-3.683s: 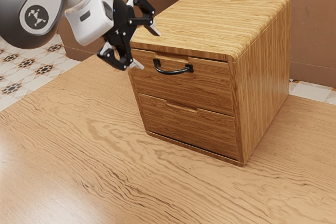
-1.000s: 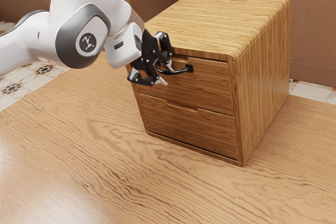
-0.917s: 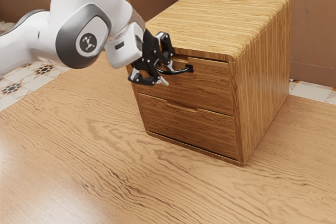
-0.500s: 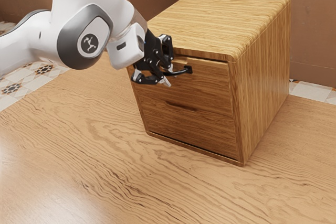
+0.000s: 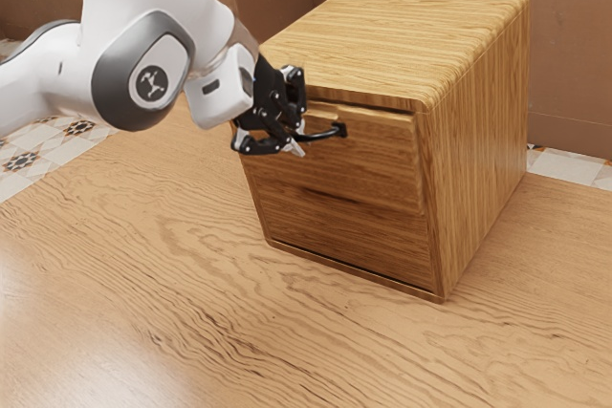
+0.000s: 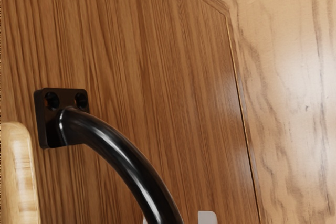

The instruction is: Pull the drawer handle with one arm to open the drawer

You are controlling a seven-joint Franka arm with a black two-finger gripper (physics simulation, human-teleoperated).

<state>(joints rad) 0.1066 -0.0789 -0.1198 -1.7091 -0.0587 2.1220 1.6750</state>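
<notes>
The gripper is pinching the left end of the black handle, its fingers pressed together around the bar. The handle is sitting on the top drawer of the wooden cabinet, on the right of the table. In the wrist view the handle is curving away from its mounting plate.

The pull is probably going best if the arm is drawing straight out along the drawer's travel, toward the near left, keeping the grip firm and level so the bar is not slipping or twisting.

Compared with a second ago, the top drawer is now standing slightly proud of the lower drawer, and the gripper is sitting further left.
</notes>
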